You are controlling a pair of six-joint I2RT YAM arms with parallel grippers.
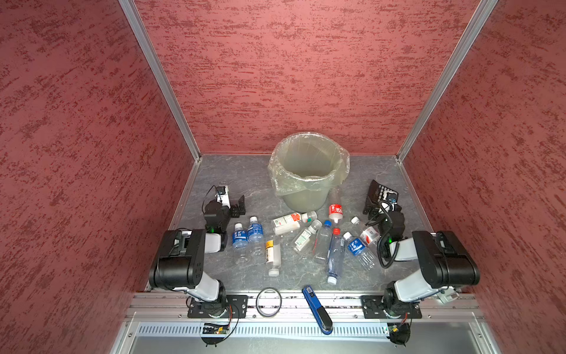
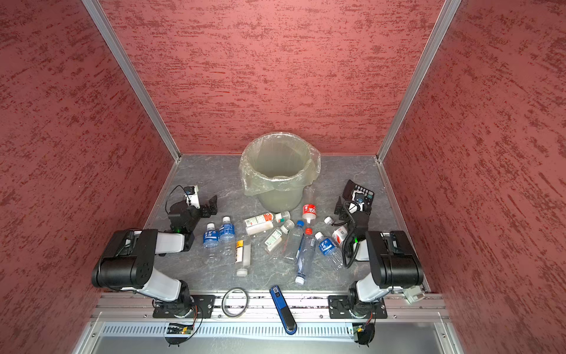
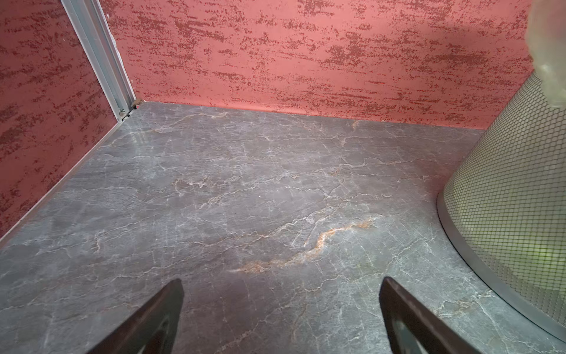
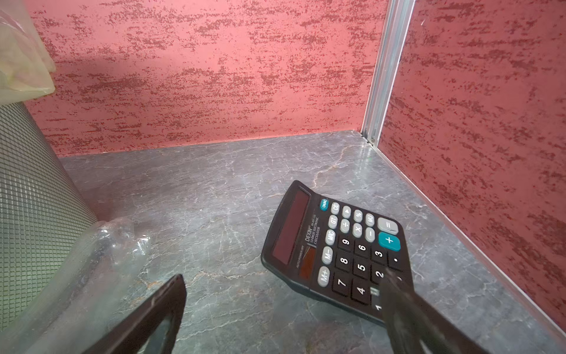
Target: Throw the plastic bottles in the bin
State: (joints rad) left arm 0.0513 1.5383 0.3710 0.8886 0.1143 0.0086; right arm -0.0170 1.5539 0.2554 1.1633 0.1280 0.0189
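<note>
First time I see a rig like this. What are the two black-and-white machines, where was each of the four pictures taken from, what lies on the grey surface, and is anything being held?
They are two robot arms bolted to the front rail, each ending in a two-fingered gripper. Two pictures look down from one overhead camera pair and show nearly the same scene; the other two come from cameras on the arms' wrists, looking past the fingers. On the grey marbled table stand a bag-lined bin and, before it, about eleven scattered plastic bottles. A calculator lies by the right gripper; a blue-and-black stapler and a dark ring rest on the front rail. The left gripper and the right gripper are both open and hold nothing.
</note>
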